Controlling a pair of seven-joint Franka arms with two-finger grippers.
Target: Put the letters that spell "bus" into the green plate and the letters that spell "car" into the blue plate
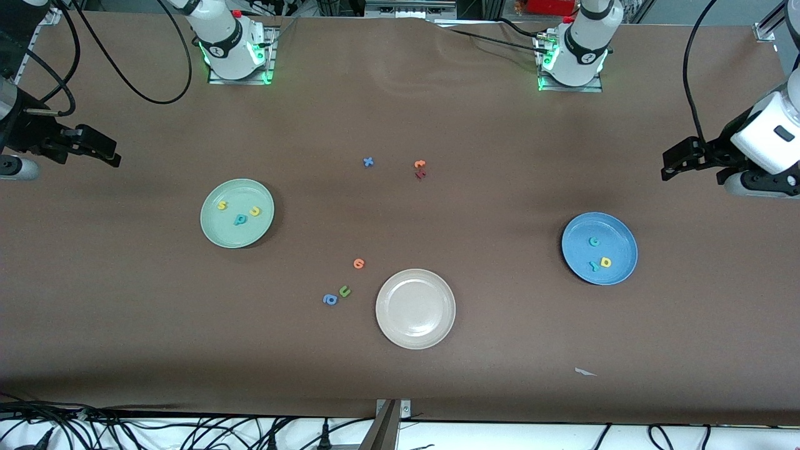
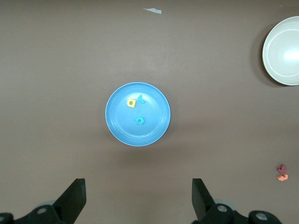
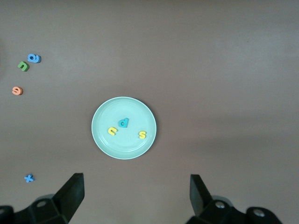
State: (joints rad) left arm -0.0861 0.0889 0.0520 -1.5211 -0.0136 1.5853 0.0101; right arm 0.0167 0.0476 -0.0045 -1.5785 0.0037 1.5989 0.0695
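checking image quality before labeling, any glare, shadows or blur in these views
Front view: soft shadow bands cross the brown table, green lights glow at the arm bases. Left wrist view: mild sheen on the round beige-white plate. Right wrist view: evenly lit, round mint-green plate sharp.

matt cloth, smooth plates, foam-like letters

the table wears a matt brown covering, cloth-like, with faint ripples near the arm bases. the green plate, blue plate and beige-white plate look smooth with a soft sheen, plastic by appearance. the small letters look matt and soft-edged. the arm shells are glossy white plastic, and both grippers' fingers are matt black.
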